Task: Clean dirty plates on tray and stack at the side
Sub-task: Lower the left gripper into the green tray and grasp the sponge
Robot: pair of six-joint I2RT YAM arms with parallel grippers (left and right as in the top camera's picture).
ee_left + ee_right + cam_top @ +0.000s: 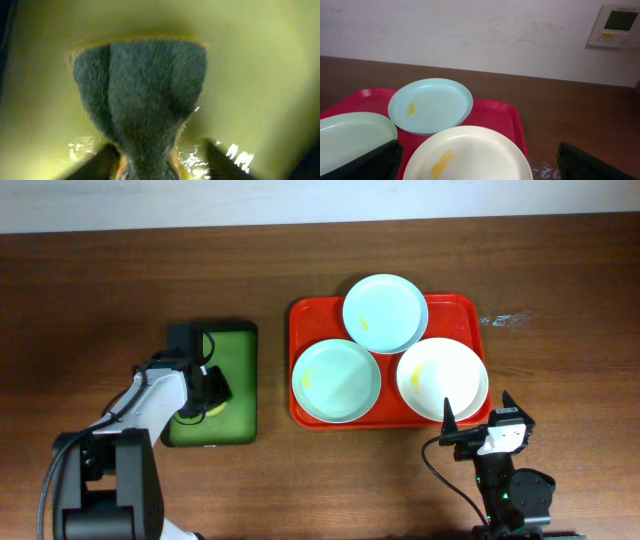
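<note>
left gripper [210,392]: looks open around the sponge [145,100], which narrows to a narrow waist right between the jaws and flares out ahead of them.
green tray [235,340]: directly under those jaws, sponge resting on it.
red tray [300,310]: well off to the right of the left jaws, just ahead of the right ones.
plates: all three on the red tray. One pale blue plate [336,380] is ahead-left of the right jaws, the other blue plate [384,312] is farther ahead, and the white plate [441,378] sits right in front of the gap.
right gripper [478,412]: jaws spread wide, holding nothing, just short of the white plate's near rim.
handling: I'd guess these are light, stiff and slick, plastic maybe, so pinch the raised rim rather than the flat middle. They'd probably skate around while being scrubbed.
hard to see: the left wrist view is a blurry close-up and the finger edges are mushy. The right wrist view cuts off the near plates.
</note>
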